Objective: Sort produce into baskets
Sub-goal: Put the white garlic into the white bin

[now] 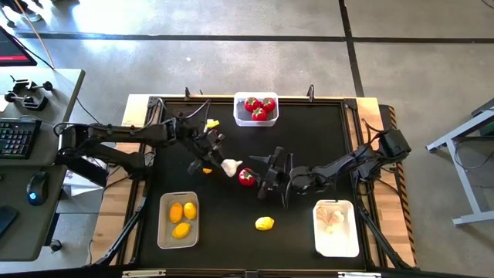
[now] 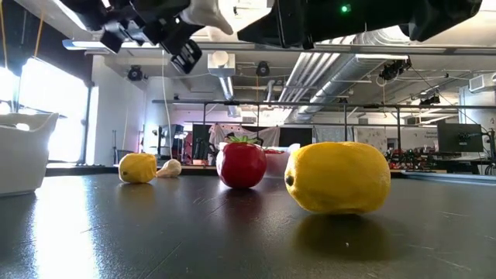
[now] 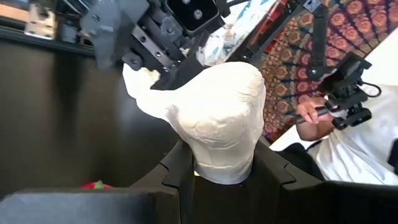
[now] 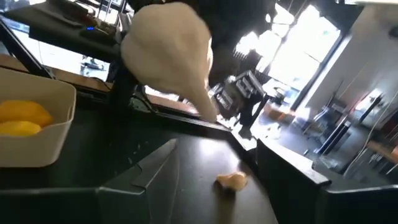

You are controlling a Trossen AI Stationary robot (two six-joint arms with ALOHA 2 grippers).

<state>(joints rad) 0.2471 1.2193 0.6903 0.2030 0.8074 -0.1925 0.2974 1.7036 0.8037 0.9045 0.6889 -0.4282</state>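
My left gripper (image 1: 224,161) is shut on an off-white garlic bulb (image 1: 230,166), held above the table's middle; the bulb fills the left wrist view (image 3: 217,118). My right gripper (image 1: 261,174) is open just right of the bulb, above a red tomato (image 1: 246,177). In the right wrist view the bulb (image 4: 168,50) hangs in front of my open right gripper (image 4: 214,186). On the table lie a lemon (image 1: 265,224), a second lemon (image 1: 206,170) and a small garlic piece (image 4: 231,181). My left gripper pinches the garlic bulb's wide end (image 3: 217,168) between its two fingers (image 3: 180,174). The fingers come from the table's left. The bulb is lifted clear of the table, with its narrow stem end (image 3: 140,78) pointing toward my right gripper.
A white basket with tomatoes (image 1: 255,117) stands at the far edge. A beige basket with lemons (image 1: 164,224) is near left, and a white basket with garlic (image 1: 336,245) near right. A person's hand (image 3: 309,115) shows beyond the table.
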